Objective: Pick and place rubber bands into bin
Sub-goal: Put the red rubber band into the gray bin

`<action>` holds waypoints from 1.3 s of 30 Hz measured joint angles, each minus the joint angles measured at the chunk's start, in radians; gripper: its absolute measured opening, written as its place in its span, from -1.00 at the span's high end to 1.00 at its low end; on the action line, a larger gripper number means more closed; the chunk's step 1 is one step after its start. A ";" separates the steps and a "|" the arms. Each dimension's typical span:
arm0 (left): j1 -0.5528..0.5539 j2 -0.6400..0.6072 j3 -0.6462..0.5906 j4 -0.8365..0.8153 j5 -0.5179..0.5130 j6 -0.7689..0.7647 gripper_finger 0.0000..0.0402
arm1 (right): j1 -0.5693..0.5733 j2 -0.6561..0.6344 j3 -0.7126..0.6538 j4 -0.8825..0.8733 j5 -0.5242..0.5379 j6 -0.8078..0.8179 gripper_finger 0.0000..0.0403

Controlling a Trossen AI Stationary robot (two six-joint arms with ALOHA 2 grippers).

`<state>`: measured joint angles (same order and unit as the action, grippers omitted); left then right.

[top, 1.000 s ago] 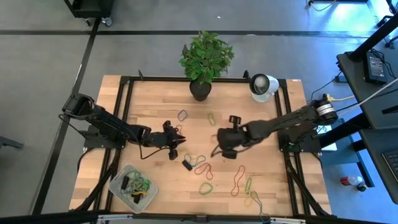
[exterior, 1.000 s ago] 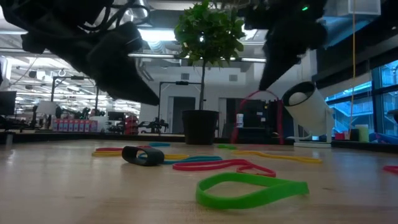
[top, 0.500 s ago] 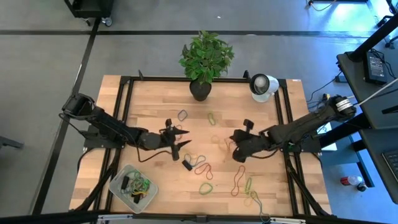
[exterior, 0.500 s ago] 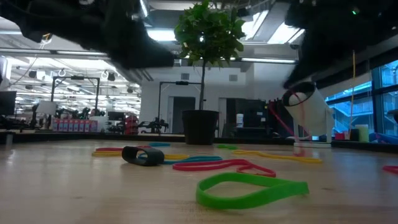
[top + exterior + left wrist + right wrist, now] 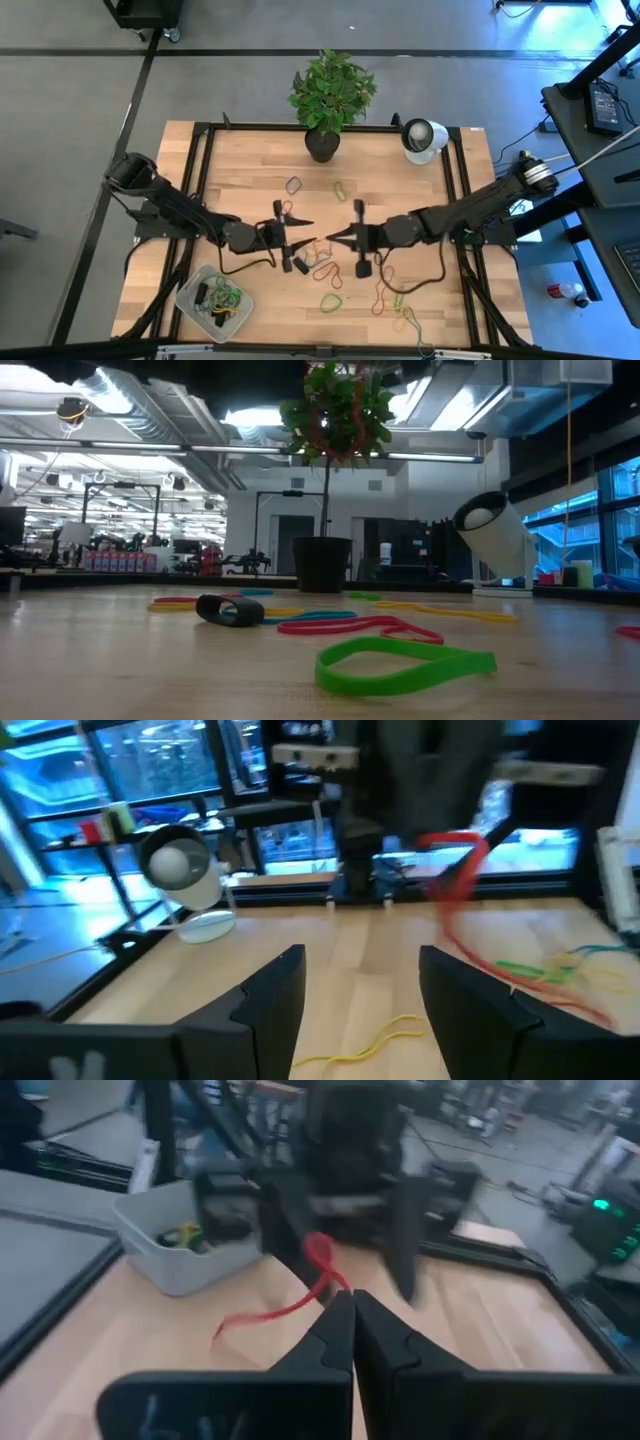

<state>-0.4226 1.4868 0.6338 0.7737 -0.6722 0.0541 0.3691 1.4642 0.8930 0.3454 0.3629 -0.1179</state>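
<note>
Near the middle of the table [image 5: 240, 170], the two arms met tip to tip. The right gripper [image 5: 333, 238] had its fingers pressed fully together, and its own wrist view showed a red rubber band [image 5: 300, 1290] pinched at the fingertips — the loop trailing away from them toward the left arm. The left gripper [image 5: 302, 235] faced it just beside, fingers [image 5: 275, 995] spread apart and holding nothing; in its wrist view the same red band hung ahead of the gap, slightly to one side of it. So the band's long axis ran roughly along the line between the two grippers, and the free end lay nearer the left arm — a handover seemed the likely next move, though that was only a judgement. The bin [image 5: 187, 300] sat at the table's front-left corner, already holding several bands, on the left arm's side and well apart from the right one. More rubber bands [image 5: 330, 270] lay scattered toward the front edge, with a small black block [image 5: 299, 266] among them, just in front of the left gripper.
</note>
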 joint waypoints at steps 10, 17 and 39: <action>-0.002 0.088 0.039 0.015 0.058 -0.086 0.11 | -0.006 0.145 0.093 -0.013 -0.009 -0.044 0.99; 0.001 0.100 0.038 0.012 0.102 -0.123 0.27 | -0.024 0.173 0.093 0.029 -0.009 -0.041 0.99; 0.002 0.105 0.038 -0.103 0.000 -0.137 0.97 | -0.032 0.156 0.094 -0.072 0.030 0.058 0.76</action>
<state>-0.4205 1.5921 0.6716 0.6711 -0.6718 -0.0832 0.3370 1.6207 0.9867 0.2738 0.3926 -0.0601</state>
